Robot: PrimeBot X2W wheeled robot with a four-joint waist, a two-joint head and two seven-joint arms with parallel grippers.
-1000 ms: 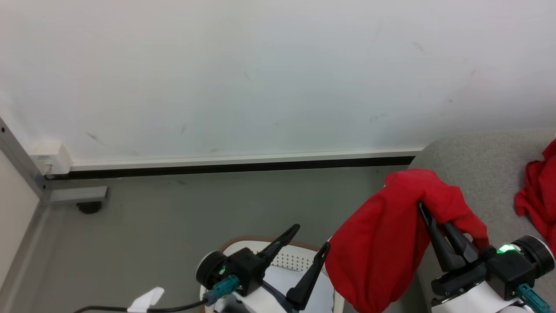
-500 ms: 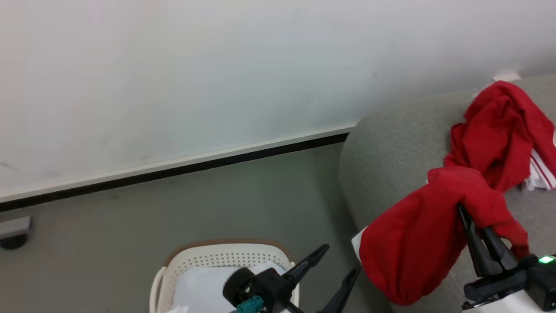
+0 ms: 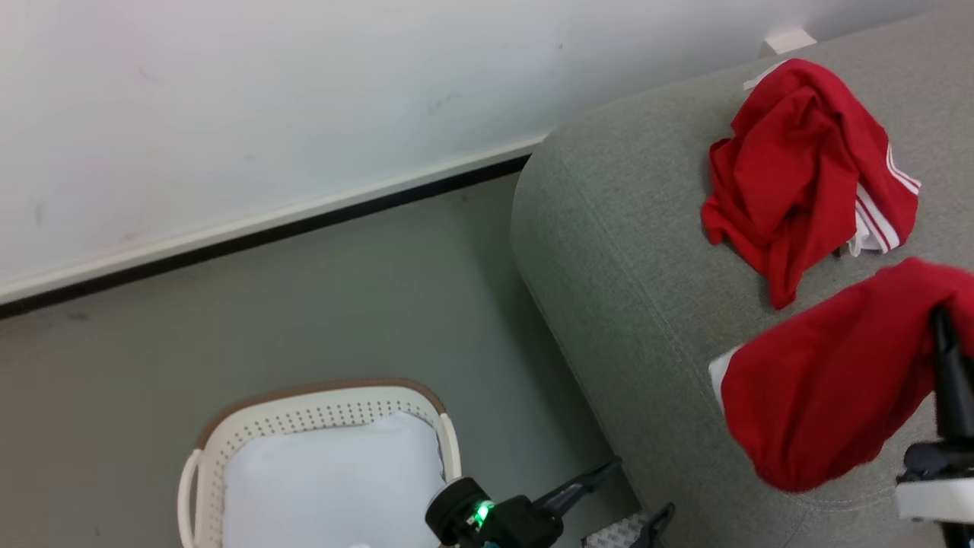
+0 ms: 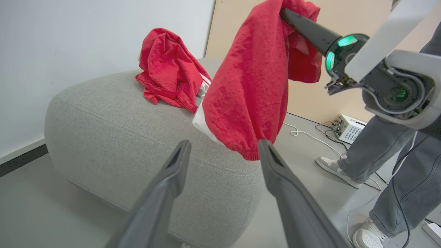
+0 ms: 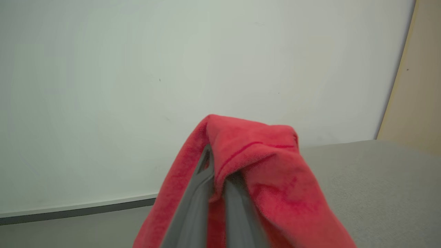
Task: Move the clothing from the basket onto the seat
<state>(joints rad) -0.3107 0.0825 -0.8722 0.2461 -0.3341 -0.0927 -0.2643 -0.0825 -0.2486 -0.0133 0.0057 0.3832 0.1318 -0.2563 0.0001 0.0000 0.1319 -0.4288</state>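
Head view: there are two red garments. The crumpled red garment [image 3: 799, 160] lies on the grey sofa [image 3: 624, 266] near its far edge, with white stripes on its right side. The hanging red garment [image 3: 822, 403] droops from the right gripper [image 3: 943, 335] above the seat's near rounded edge, with a white hem at its left. One white laundry basket [image 3: 319, 415] stands on the floor [image 3: 342, 289], off the sofa's left edge and apart from it, with one pale pad [image 3: 335, 479] inside. The left gripper [image 3: 643, 487] sits at the bottom edge with its two fingers spread wide. Since half a second ago the whole picture has swung toward the sofa, which is the camera's move; the right gripper's pinch on the cloth is the same. A strip of bare floor runs between basket and sofa, and bare seat separates the two garments.

Left wrist view: the left fingers stand apart, pointing at the sofa's rounded side. The hanging garment's gathered cuff dangles just above the seat's edge, and the crumpled one sits on top behind it. To the right stand a person's two legs [image 4: 396, 155] in grey trousers and pale shoes, with one white box [image 4: 348, 127] and loose cables [image 4: 310, 136] on the floor.

Right wrist view: the two fingers are pressed together on red fabric folded over their tips, with a white wall [image 5: 137, 69] beyond and the sofa top at the right.
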